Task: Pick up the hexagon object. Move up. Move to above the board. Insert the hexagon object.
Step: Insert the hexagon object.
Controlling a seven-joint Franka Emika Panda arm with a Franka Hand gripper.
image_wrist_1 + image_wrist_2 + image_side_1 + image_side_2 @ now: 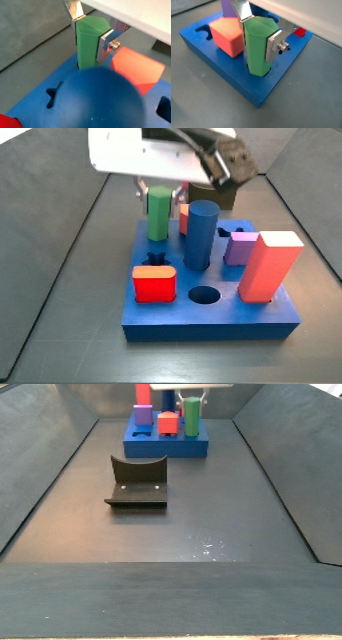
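Note:
The gripper [258, 32] is shut on the green hexagon object [258, 47], with one silver finger [274, 46] on each side of its upper part. The peg stands upright with its lower end in a hole near a corner of the blue board [251, 87]. In a wrist view the gripper [90, 32] holds the same peg [89, 45] above the board [37, 97]. Both side views show the peg [159, 216] [193, 414] upright on the board [201, 323] [160, 448] under the gripper [160, 190].
On the board stand a thick blue cylinder [201, 233], a tall red block [271, 266], a purple block [241, 248] and a short red-orange block [154, 284]. A round hole [203, 294] is open. The dark fixture [138, 482] stands on the floor, apart from the board. Grey walls enclose the floor.

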